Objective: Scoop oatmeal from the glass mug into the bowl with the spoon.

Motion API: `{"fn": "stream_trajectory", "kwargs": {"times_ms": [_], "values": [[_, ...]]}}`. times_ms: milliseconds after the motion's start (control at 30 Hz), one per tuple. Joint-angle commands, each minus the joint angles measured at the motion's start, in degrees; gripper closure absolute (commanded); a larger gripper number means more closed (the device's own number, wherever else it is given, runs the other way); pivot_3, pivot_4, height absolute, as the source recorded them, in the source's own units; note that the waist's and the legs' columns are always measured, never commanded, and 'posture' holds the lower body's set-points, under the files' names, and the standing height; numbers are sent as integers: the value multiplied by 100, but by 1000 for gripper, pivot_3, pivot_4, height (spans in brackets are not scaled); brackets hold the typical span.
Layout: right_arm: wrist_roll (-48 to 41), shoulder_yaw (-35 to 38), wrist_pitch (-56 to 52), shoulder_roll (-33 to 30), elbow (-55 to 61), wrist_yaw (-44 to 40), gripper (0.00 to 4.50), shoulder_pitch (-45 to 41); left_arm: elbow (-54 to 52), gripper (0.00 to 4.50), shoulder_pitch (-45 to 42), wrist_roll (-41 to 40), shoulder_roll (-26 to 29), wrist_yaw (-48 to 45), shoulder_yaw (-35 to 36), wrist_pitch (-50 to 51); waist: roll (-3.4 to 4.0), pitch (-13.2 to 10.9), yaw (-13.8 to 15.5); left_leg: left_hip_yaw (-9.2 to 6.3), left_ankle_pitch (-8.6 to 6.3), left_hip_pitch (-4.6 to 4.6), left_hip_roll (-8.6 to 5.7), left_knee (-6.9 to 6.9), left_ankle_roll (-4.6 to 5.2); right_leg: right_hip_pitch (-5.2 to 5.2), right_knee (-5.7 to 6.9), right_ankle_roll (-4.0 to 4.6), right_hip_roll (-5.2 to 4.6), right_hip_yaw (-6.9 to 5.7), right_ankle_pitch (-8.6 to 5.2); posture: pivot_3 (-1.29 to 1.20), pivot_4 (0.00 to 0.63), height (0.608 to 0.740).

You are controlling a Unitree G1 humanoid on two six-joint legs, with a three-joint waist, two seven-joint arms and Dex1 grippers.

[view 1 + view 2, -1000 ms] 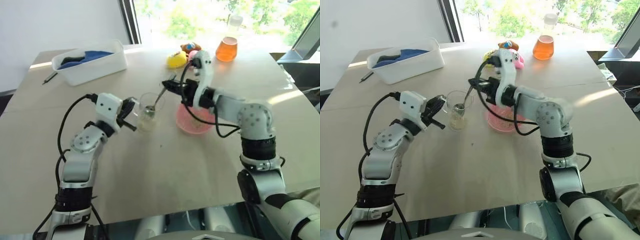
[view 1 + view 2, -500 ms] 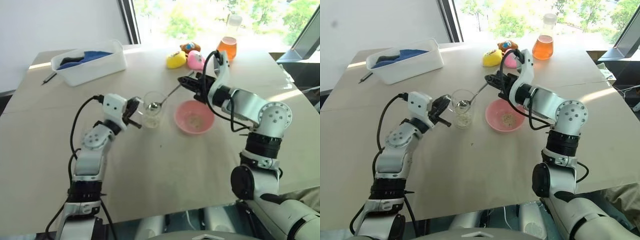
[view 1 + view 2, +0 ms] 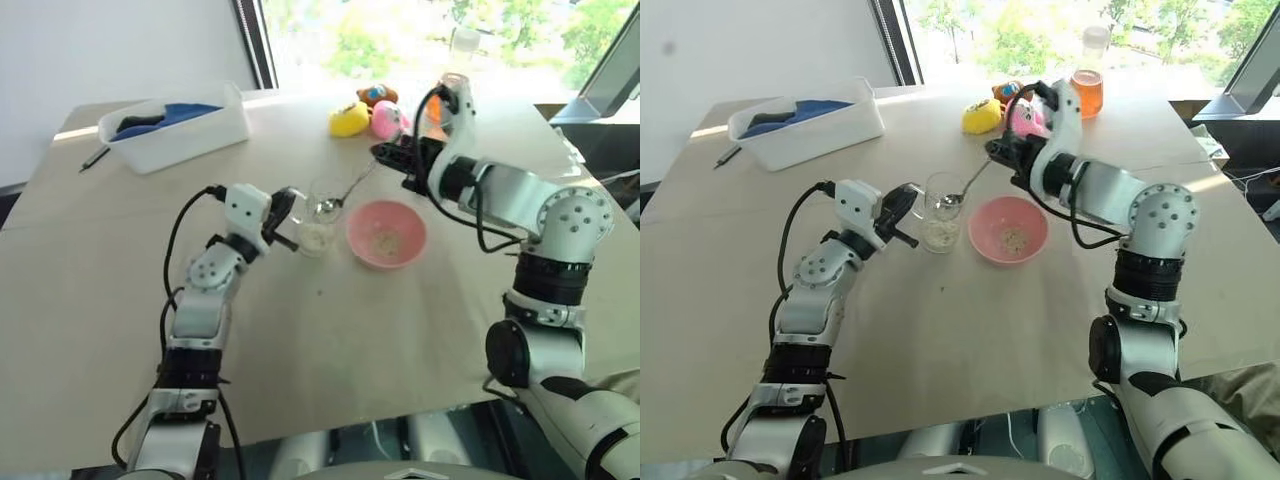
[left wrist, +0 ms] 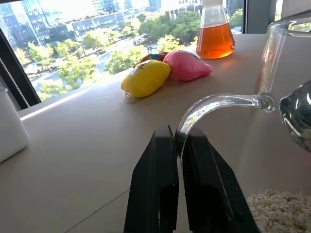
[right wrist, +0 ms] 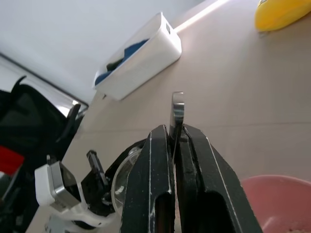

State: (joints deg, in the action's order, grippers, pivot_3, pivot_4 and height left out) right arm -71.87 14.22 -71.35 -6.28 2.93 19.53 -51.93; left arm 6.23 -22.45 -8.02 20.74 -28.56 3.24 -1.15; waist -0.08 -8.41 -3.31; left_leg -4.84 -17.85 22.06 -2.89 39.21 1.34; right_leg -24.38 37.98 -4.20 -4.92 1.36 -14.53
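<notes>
Silver spoon [image 3: 965,188] is sitting pinched by its handle in the right gripper [image 3: 1002,153], its bowl hovering at the glass mug's [image 3: 938,211] rim. Left gripper [image 3: 903,205] is clamping the mug's handle, oatmeal [image 4: 277,211] lying inside, beside the pink bowl [image 3: 1009,229].

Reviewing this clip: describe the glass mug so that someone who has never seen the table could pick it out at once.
On the light wooden table, look near the middle, just left of the pink bowl. The glass mug stands there, its handle pinched by the left tool and the spoon dipping into it. It is clear with pale oatmeal at the bottom, unlike the flask of orange liquid by the window.
</notes>
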Motion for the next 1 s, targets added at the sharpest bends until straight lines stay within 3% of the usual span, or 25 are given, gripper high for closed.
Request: {"fn": "stream_trajectory", "kwargs": {"times_ms": [33, 300, 567, 1000], "values": [[-191, 178, 263, 210, 19, 115, 4500, 34, -99, 4334, -167, 18, 40, -33, 0, -235, 0, 0, -11, -1, 0, 1, -1, 2, 0, 0, 0, 0, -2, 0, 0, 0, 150, 740], [-1217, 741, 504, 233, -220, 945, 4500, -5, 27, 4334, -167, 0, 87, -30, 24, -321, 0, 0, -38, -4, 0, 2, -2, 4, 0, 0, 0, 0, -2, -3, 0, 0, 150, 740], [-2359, 854, 995, -67, -237, 1728, 4500, 67, 303, 4334, -268, -8, 107, -74, 35, -468, 0, 0, -60, -2, 0, 1, -2, 5, 0, 0, 0, 0, -1, -2, 0, 0, 150, 740], [-3351, 715, 1644, -1024, -190, 1883, 4500, 373, 613, 4334, -284, -30, 202, -106, 133, -701, 0, 0, -56, 2, 0, 1, -1, 5, 1, 1, 1, -1, -1, 2, 0, 0, 150, 740]]}}
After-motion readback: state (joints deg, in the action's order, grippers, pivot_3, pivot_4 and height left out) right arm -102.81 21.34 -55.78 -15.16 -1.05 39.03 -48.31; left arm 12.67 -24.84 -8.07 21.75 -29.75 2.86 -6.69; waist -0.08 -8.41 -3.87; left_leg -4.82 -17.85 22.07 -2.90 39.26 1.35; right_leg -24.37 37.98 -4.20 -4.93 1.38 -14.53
